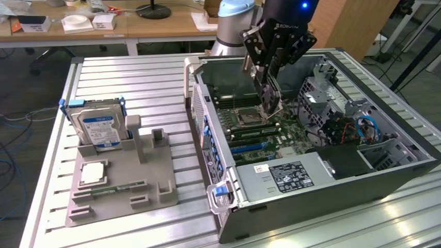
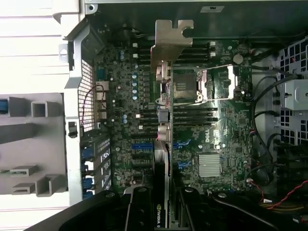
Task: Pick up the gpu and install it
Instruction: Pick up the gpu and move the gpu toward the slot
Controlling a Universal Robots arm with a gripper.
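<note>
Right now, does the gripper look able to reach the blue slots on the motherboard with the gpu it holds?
Probably yes. The case is open on top, the gripper holds the gpu edge-on above the motherboard, and nothing visible covers the blue slots.

The arm [image 1: 227, 39] is a rounded silver-grey joint topped by a pale blue cap [image 1: 238, 8] — the wrist section beside it is black, with a small blue light [image 1: 304, 5] glowing on it. The claw [image 1: 270, 101] is black throughout, its blocky body printed with white ROBOTIQ lettering [image 1: 286, 26], and its two fingers [image 1: 264, 77] are built of flat hinged links with small round pins at the pivots. In the wrist view those links look glossy black, with smooth rounded edges.
</note>
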